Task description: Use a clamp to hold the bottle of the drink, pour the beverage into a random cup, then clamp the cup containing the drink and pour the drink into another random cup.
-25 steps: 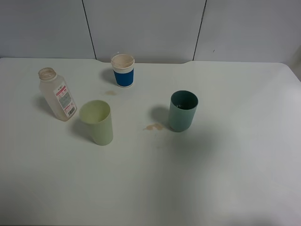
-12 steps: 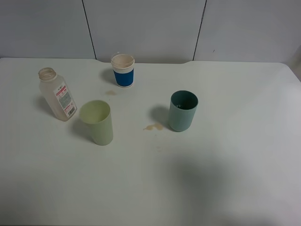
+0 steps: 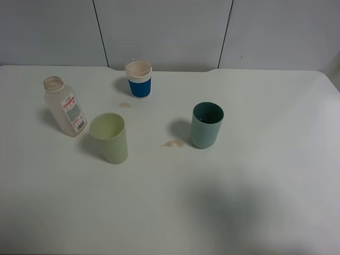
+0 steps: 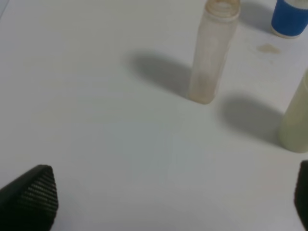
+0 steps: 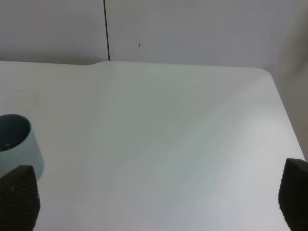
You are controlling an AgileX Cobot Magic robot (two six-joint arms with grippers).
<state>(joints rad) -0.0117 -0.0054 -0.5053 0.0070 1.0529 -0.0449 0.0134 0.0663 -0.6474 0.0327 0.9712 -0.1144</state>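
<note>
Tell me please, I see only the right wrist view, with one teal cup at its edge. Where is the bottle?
Observer: The bottle stands upright and uncapped on the left side of the high view.
Operator: Is another cup near it?
Observer: Yes, a yellow-green cup stands close beside it, toward the middle.
Operator: Does the left gripper hold anything?
Observer: No, the left gripper is open and empty, short of the bottle.

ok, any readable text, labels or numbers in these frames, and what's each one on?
None can be read.
Bottle: white label with a red band and a barcode, print too small and blurred to read.
Blue cup, yellow-green cup, teal cup: no visible text.
</note>
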